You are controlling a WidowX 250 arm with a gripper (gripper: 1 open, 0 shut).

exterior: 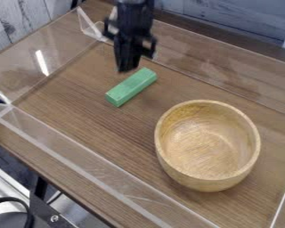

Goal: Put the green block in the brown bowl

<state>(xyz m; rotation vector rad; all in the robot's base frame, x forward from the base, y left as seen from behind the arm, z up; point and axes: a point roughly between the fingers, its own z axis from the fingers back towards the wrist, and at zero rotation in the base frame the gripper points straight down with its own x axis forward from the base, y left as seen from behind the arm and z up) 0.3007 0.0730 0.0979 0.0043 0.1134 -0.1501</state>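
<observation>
One green block (131, 87) lies flat on the wood-grain counter (74, 107), left of centre in the frame, its long side running diagonally from lower left to upper right. Above it, at the upper middle of the frame, the robot's black hand (131, 62) points straight down with its two fingers pressed together and nothing between them; the fingertips hang clear of the block, just above its upper right end as seen from this view, with bare counter showing between them. The block is not held. Down in the lower right of the frame sits the brown bowl (169, 151), round, thick-walled, pale tan with visible grain, standing upright on the counter with its inside bare. Block and bowl are apart, with a strip of counter between the block's lower end and the bowl's rim. Clear plastic walls (61, 147) fence the counter, one running diagonally across the lower left of the frame and another along the upper left. Behind the hand, at the top, the arm is blurred and its details cannot be made out.
</observation>
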